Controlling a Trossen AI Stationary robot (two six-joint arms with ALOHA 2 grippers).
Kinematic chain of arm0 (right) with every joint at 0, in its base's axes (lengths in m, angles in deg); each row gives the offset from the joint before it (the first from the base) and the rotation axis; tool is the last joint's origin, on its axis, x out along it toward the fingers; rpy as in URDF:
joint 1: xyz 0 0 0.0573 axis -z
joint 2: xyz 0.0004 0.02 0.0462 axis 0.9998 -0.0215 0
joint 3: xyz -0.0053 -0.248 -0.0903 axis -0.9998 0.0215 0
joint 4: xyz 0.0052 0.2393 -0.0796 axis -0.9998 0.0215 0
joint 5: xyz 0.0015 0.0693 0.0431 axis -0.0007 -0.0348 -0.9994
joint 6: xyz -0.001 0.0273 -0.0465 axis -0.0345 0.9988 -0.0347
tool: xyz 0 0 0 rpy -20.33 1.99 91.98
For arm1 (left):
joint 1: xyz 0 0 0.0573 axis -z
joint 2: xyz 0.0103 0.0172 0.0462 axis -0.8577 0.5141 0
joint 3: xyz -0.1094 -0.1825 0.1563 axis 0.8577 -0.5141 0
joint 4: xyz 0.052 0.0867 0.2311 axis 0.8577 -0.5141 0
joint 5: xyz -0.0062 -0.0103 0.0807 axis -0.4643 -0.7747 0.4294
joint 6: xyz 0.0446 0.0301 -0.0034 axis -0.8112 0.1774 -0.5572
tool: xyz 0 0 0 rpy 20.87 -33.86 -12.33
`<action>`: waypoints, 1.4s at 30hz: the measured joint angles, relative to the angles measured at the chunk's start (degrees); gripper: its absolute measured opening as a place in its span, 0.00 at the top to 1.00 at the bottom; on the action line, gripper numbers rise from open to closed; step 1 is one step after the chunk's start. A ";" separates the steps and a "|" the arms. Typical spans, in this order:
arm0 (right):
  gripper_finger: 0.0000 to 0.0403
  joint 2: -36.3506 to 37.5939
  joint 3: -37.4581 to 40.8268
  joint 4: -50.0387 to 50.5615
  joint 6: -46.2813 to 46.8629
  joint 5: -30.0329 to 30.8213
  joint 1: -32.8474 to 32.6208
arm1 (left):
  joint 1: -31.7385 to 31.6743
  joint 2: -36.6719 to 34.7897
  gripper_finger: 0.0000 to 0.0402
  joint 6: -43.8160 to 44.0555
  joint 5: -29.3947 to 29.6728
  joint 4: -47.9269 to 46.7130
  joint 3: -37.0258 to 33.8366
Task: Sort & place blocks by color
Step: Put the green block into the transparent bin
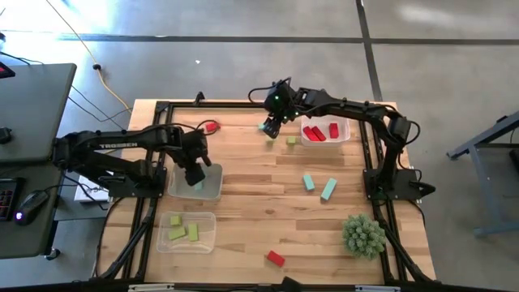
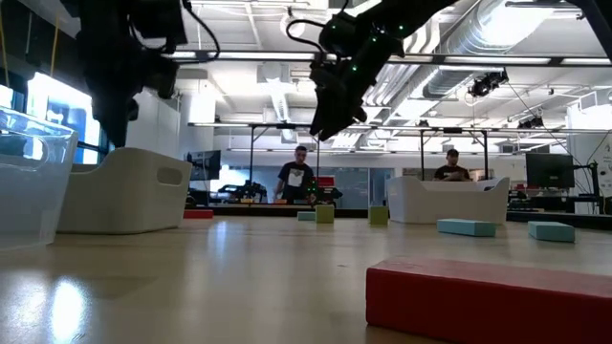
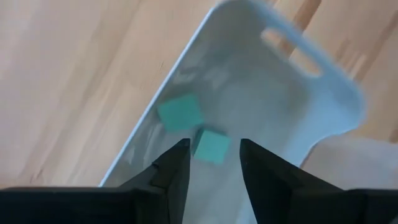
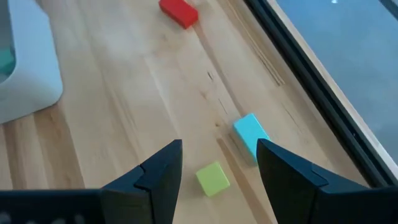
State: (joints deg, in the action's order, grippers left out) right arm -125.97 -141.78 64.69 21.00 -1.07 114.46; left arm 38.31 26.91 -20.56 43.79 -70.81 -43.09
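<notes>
My left gripper [image 1: 195,173] hangs over the clear tray [image 1: 212,191] at mid-left of the table [image 1: 251,227]. In the left wrist view its fingers [image 3: 175,169] stand part way apart with nothing between them. Below them two teal blocks [image 3: 180,114] lie loose on the tray floor, side by side, corners nearly touching.

Nearer the front edge a second clear tray [image 1: 207,234] holds three yellow-green blocks [image 1: 183,229]. A red block [image 1: 211,126] lies alone near the far left rail.

At centre front one red block [image 1: 276,258] sits on bare wood; in the low view it fills the foreground.

My right gripper [image 1: 271,128] hovers above the far middle of the table. The right wrist view shows its fingers [image 4: 163,167] wide apart and empty. Directly below lie a light blue block [image 4: 251,135] and a small yellow-green cube [image 4: 212,178], near each other but apart.

Just right of that, a third tray [image 1: 345,134] against the far rail holds red blocks [image 1: 314,133]; I count three, though I cannot be sure.

Two teal bars [image 1: 318,186] rest on open wood at mid-right, close together, not touching.

A spiky green plant ball [image 1: 362,235] sits near the front right corner.

In the low view two people [image 2: 296,178] stand in the room behind the table.
</notes>
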 joint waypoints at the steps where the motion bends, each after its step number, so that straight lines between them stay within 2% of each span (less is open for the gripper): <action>1: 0.52 0.00 0.00 0.02 -1.04 -0.85 0.39 | 0.00 -0.31 0.68 -0.04 0.06 0.13 0.85; 4: 0.52 -0.36 0.00 0.00 -4.85 -3.24 1.46 | 0.00 -1.33 0.68 -1.36 0.84 0.10 3.62; 8: 0.52 -2.01 0.00 0.06 -7.68 -6.38 2.62 | 0.00 -2.56 0.68 -1.55 5.03 0.13 7.30; 13: 0.52 -4.43 0.00 0.44 -14.32 -8.12 2.65 | 0.00 -3.74 0.68 -1.55 11.01 0.34 10.59; 17: 0.52 -5.82 0.00 0.39 -21.03 -8.32 2.11 | 0.00 -4.05 0.68 -1.56 13.46 0.89 11.64; 35: 0.52 -13.38 0.00 4.96 -22.71 -7.42 1.97 | 0.00 -4.01 0.68 -4.15 14.69 2.57 11.66; 42: 0.52 -14.14 0.00 4.99 -23.43 -5.18 1.90 | 0.00 -3.98 0.68 -4.15 15.42 2.57 11.66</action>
State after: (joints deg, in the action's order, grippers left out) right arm -140.11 -141.78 69.67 -2.43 -6.24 116.36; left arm 38.31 22.92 -24.72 59.21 -68.24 -31.43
